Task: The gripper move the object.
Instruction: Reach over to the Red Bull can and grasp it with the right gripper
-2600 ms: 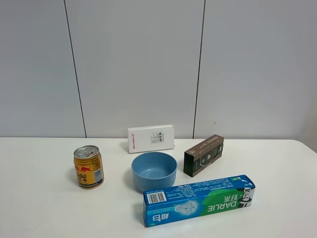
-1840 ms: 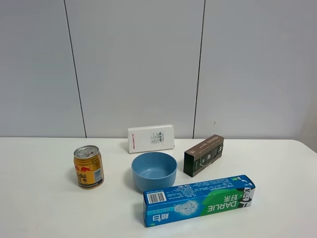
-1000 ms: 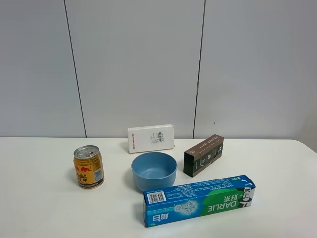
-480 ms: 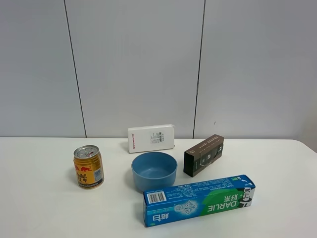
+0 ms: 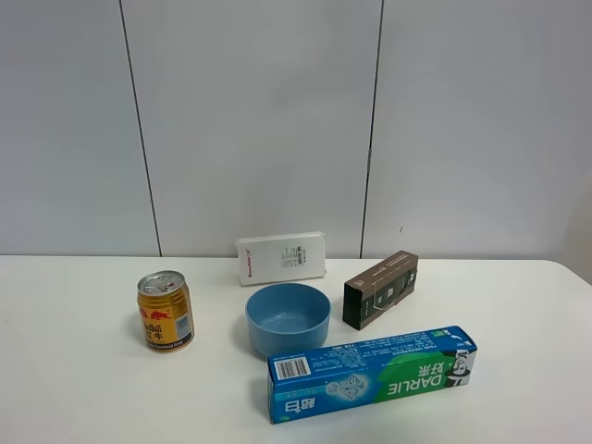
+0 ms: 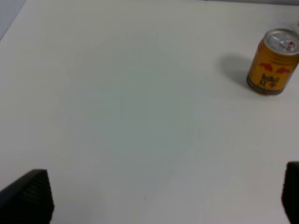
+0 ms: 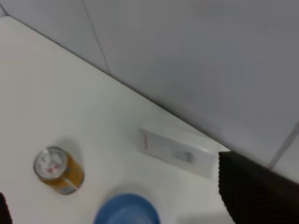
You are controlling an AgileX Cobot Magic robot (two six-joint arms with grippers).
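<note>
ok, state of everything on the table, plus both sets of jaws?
can: upright, untouched
blue bowl: upright, empty
toothpaste box: lying flat
brown box: lying on its side
white box: standing on edge
left gripper: jaws open, empty
right gripper: jaws open, empty

Both left jaws and right jaws wide apart, empty

Toothpaste box (image 5: pixel 370 372), lower centre: we read "DARLIE", white on green, upside down; barcode (image 5: pixel 293 368) at its left end. Can (image 5: pixel 166 311), white box (image 5: pixel 282 258), brown box (image 5: pixel 380 289): print too small for us to read.
</note>
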